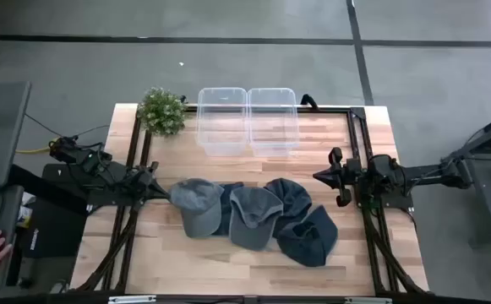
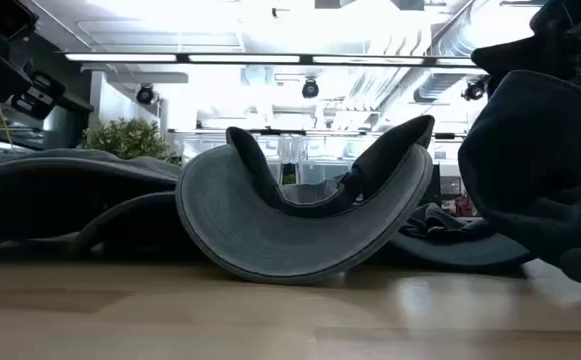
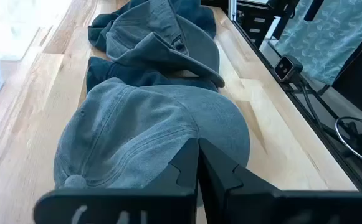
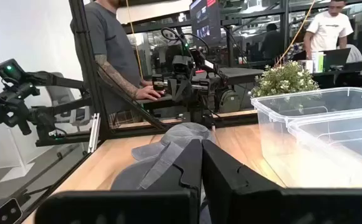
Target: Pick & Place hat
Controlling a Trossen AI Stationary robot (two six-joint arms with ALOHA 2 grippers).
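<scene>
No readable brand or lettering anywhere on the caps or bins. Left gripper [image 1: 162,191] stretched in well above the table from the left edge, fingers pressed together, tips just beside the light grey-blue denim cap [image 1: 199,205] at the left end of the pile. Right gripper [image 1: 323,176] level above the right side, fingers closed on nothing. Darker blue-grey hats [image 1: 300,224] heaped mid-table; two clear plastic bins [image 1: 247,120] and a small green potted plant [image 1: 161,111] along the far edge

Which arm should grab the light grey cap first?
Left. The left claw sits right at the light grey cotton cap, fingers shut; the right claw waits across the dark hats.
</scene>
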